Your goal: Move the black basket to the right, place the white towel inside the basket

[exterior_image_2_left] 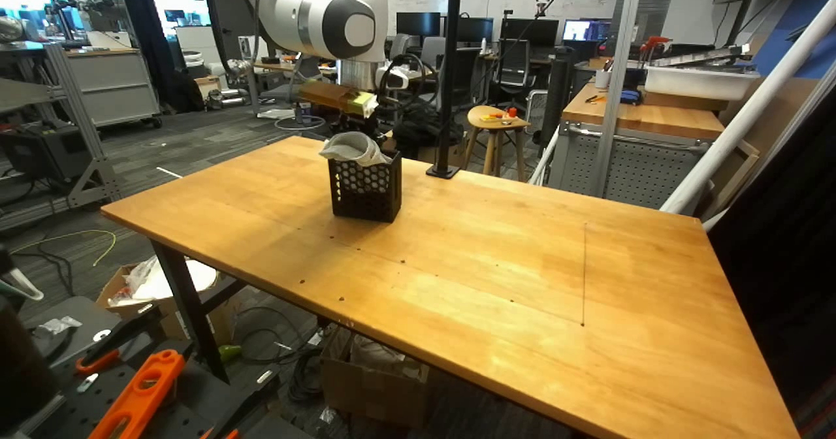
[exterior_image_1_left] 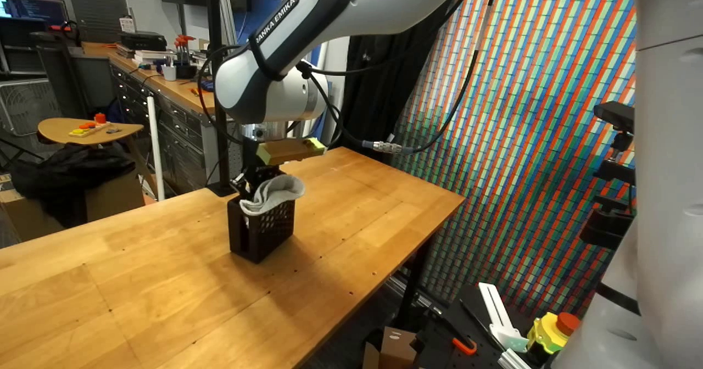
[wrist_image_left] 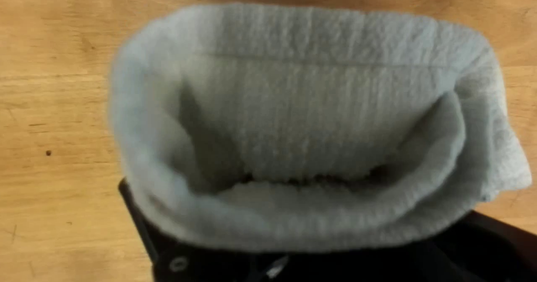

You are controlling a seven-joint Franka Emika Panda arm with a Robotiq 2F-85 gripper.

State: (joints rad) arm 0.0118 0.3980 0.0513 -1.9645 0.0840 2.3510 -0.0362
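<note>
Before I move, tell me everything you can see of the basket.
The basket is black and boxy, plastic-looking, with hexagonal holes in a side. It stands upright on the table, near the black pole. The towel bunches above and over its rim, showing pale through upper holes. The gripper hangs at its opening; contact between them is hidden.

There is lots of room on the wooden table [exterior_image_2_left: 522, 262]: bare wood goes all around the black basket [exterior_image_2_left: 366, 205], so there is space to slide in low from the side. Coming from above is hard. The big arm [exterior_image_1_left: 379, 6] and the gripper [exterior_image_1_left: 254, 188] block the way right over the basket, and the white towel [wrist_image_left: 314, 114] covers much of its top and pokes out over the rim. A black pole [exterior_image_2_left: 449, 73] stands near the basket at the table's edge, and a black cable [exterior_image_1_left: 473, 64] hangs beside the arm.
</note>
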